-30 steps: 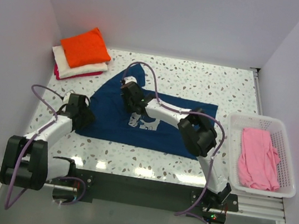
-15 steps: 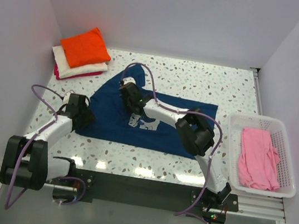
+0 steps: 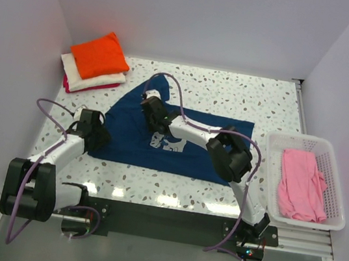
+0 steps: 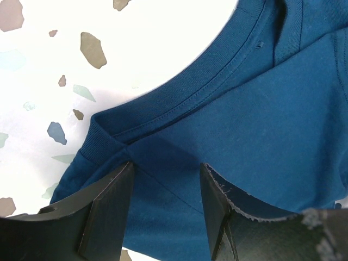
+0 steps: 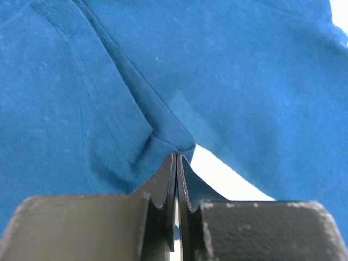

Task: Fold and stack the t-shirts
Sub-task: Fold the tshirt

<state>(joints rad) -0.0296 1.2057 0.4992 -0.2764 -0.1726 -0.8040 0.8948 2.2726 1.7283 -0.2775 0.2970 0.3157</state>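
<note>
Left gripper (image 3: pixel 96 137) (image 4: pixel 166 168), jaws spread wide, was poised at the near-left edge of the navy t-shirt (image 3: pixel 198 148) (image 4: pixel 261 119). In the left wrist view its two dark fingers (image 4: pixel 109 209) straddled a stitched seam just beside the ribbed neckband (image 4: pixel 179 106), with nothing clamped between them (whether the pads touched the cloth could not be told). Behind it, in the far-left corner of the speckled table (image 3: pixel 245 95), stood a folded stack: the orange t-shirt (image 3: pixel 99 53) on top, the cream t-shirt (image 3: pixel 96 79) beneath it, and a thin edge of the magenta t-shirt (image 3: pixel 74 87) at the bottom. The navy t-shirt lay spread across the middle of the table, largely flat, its pale chest print (image 3: pixel 167 144) facing up and one part drawn into a point toward the far side. Right gripper (image 3: pixel 146 105) (image 5: pixel 175 159), reaching across the garment from the right, was at that far-left part of the shirt. In the right wrist view its jaws were pressed together on a small pucker at the edge of the blue cloth, with a sliver of the white chest print showing just beside the pinch. At the right edge of the table sat the white slotted basket (image 3: pixel 299 140), holding the crumpled pink t-shirt (image 3: pixel 301 182), well apart from the navy one.
</note>
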